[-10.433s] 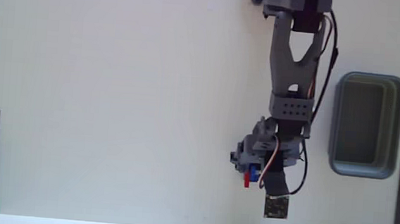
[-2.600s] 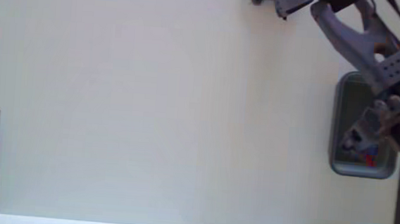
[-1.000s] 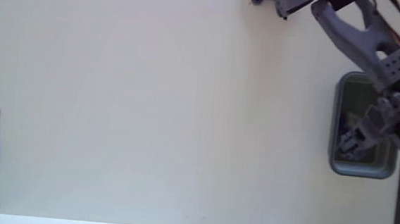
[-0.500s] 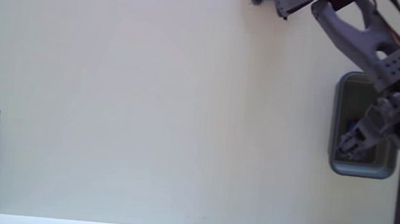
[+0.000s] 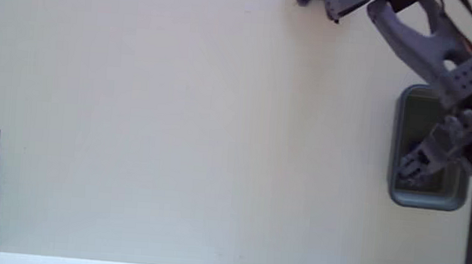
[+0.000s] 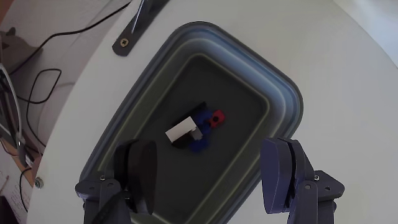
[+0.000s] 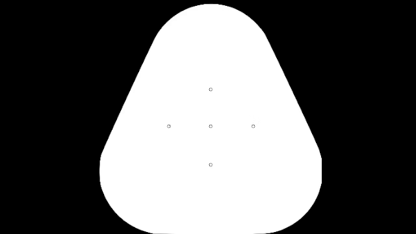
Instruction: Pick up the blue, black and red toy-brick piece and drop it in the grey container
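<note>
My end effector (image 6: 211, 171) hangs wide open and empty above the grey plastic rectangular container (image 6: 283, 99), which sits by the right edge of the white surface (image 5: 178, 128) in the fixed view. The small red, blue and black toy-brick cluster (image 6: 198, 130) lies on the container floor, just beyond my fingertips (image 6: 146, 168), released.

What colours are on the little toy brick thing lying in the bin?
The toy-brick piece is red, blue and black with a white bit, clearest in the wrist view, lying inside the grey container.
</note>
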Available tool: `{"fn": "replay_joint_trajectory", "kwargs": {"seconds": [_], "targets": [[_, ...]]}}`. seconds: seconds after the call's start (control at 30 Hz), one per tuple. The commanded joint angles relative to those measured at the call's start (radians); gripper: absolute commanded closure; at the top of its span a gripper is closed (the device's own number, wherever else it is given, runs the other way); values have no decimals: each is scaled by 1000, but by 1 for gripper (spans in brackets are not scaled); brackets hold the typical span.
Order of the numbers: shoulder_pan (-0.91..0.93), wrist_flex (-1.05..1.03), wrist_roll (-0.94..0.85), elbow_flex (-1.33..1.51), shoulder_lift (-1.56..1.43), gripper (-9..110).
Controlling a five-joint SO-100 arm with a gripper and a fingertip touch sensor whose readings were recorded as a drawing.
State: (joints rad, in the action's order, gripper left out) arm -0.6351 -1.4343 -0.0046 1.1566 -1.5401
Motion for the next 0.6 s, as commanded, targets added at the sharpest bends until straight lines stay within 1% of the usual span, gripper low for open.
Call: {"fn": "replay_joint_trajectory", "kwargs": {"seconds": [0.0,0.57], "targets": [[1,8,5,18,-110,-9],[116,7,5,168,-261,-9]]}}
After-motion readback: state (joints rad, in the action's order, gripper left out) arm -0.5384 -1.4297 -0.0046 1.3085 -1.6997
